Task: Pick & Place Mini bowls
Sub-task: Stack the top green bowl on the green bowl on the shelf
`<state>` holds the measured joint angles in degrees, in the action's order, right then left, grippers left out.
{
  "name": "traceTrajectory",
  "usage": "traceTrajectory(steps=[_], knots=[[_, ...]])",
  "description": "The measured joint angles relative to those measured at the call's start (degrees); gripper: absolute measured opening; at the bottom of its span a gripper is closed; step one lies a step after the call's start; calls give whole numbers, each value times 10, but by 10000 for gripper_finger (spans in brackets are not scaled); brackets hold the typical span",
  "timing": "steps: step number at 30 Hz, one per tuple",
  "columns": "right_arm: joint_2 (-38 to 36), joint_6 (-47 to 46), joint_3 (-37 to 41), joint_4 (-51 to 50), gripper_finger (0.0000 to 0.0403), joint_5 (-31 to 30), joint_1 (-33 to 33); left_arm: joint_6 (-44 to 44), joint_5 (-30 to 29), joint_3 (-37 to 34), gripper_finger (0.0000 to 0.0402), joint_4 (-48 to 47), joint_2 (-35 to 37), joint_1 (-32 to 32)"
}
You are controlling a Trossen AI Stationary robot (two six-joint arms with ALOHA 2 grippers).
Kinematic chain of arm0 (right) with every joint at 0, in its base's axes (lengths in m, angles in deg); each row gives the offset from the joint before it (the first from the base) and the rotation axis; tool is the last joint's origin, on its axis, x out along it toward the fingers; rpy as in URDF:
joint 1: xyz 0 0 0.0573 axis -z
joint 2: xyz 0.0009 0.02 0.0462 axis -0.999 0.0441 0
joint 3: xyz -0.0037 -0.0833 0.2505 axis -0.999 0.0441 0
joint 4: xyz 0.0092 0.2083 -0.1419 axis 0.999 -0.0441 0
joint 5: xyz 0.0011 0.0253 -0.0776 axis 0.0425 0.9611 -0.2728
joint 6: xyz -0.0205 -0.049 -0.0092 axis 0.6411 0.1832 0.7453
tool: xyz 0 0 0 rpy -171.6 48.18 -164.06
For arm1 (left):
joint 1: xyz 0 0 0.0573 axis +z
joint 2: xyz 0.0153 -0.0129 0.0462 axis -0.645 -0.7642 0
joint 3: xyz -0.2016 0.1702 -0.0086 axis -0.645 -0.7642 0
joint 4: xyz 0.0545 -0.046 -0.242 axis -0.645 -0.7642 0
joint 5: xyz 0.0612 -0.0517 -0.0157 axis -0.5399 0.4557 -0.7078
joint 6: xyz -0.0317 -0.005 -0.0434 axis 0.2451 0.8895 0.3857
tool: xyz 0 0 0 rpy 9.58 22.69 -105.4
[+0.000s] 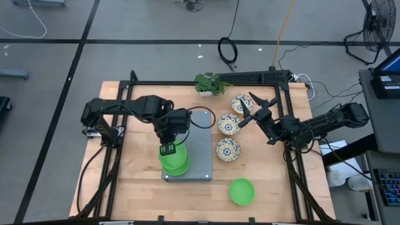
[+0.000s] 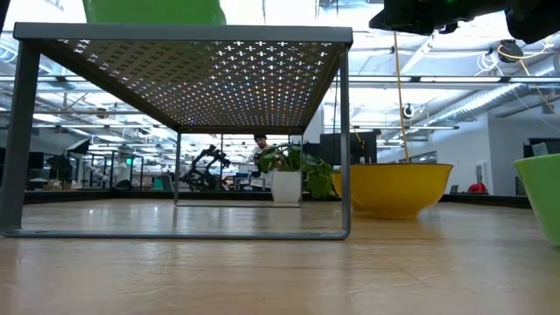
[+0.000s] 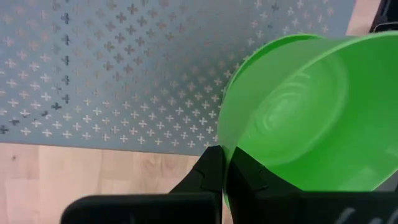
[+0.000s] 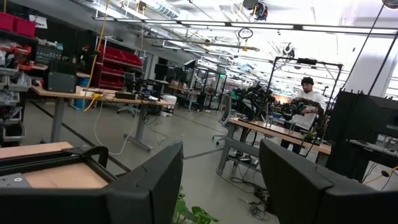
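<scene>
A bright green mini bowl (image 3: 311,106) is over the near left part of the grey perforated tray (image 1: 200,134), with my left gripper (image 1: 167,149) shut on it. A second green rim (image 3: 264,46) shows just in front of the bowl. Another green bowl (image 1: 242,191) sits on the table toward the near right. Three cream patterned bowls (image 1: 229,124) stand in a row right of the tray. My right gripper (image 1: 245,111) hangs open above them, holding nothing. My left gripper pinches the green bowl's wall at its rim (image 3: 225,155), one finger inside (image 3: 255,180) and one outside. The fingers come from above, pointing down. The bowl is tilted in the hold, above the tray; whether its bottom rests on anything I cannot tell.
A small leafy plant in a white pot (image 1: 209,83) stands at the far edge behind the tray. In the low view the tray (image 2: 184,35) is raised on legs. A black frame (image 1: 287,81) borders the table. Bare wood lies at the near left.
</scene>
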<state>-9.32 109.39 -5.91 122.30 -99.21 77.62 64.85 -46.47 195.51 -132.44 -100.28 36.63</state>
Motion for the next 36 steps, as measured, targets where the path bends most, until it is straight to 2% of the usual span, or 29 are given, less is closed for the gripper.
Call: traceTrajectory(steps=[15,20,28,32,36], knots=[[0,0,0,0,199,0,0,28,-1,-4,3,0,0,-35],[0,0,0,0,199,0,0,31,-44,-4,3,0,0,-51],[0,0,0,0,199,-1,0,38,-48,-4,3,0,0,-52],[0,0,0,0,199,-1,0,49,-78,-4,4,1,0,-53],[0,0,0,0,199,-1,0,46,-80,-4,4,0,0,-55]])
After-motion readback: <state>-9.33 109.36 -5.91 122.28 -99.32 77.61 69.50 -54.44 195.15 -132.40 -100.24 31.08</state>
